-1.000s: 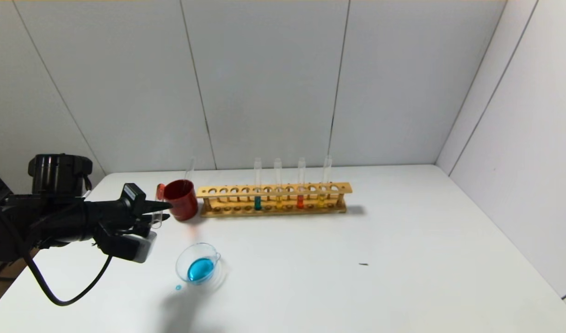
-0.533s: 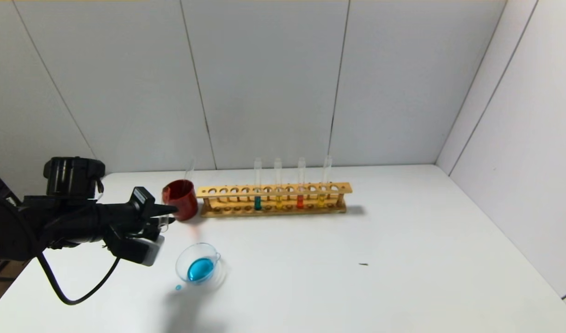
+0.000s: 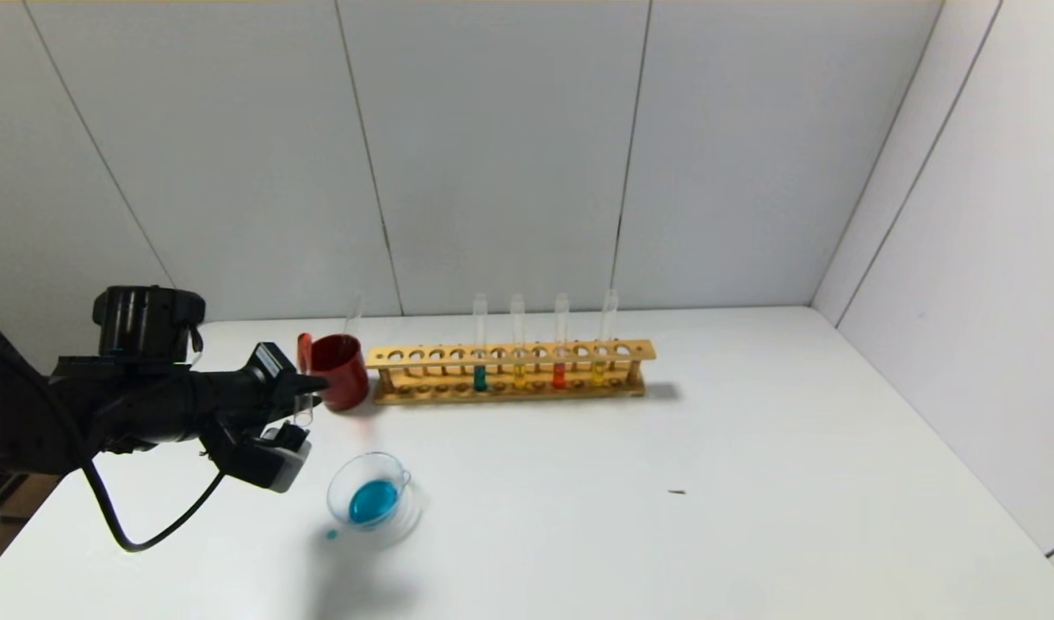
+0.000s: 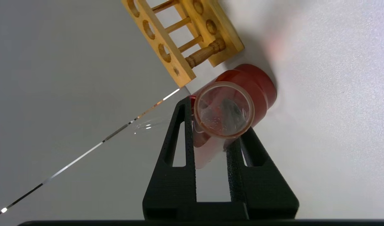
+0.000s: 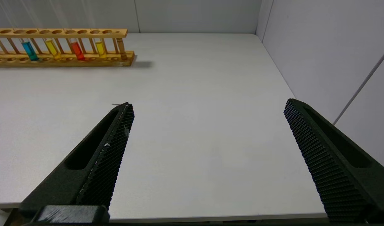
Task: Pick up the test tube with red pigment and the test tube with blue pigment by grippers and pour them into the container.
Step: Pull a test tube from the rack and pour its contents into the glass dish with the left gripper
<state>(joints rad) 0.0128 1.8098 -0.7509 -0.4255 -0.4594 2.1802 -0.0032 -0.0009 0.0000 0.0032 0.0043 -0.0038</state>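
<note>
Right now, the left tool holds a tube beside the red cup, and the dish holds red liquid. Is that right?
No. The head view shows the liquid in the dish is blue, not red. The left tool does hold a tube beside the red cup.

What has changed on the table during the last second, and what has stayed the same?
The left end effector, shut on an empty test tube, moved slightly right toward the red cup and turned the tube more upright. The container with blue liquid, the wooden rack and its four tubes stayed put.
</note>
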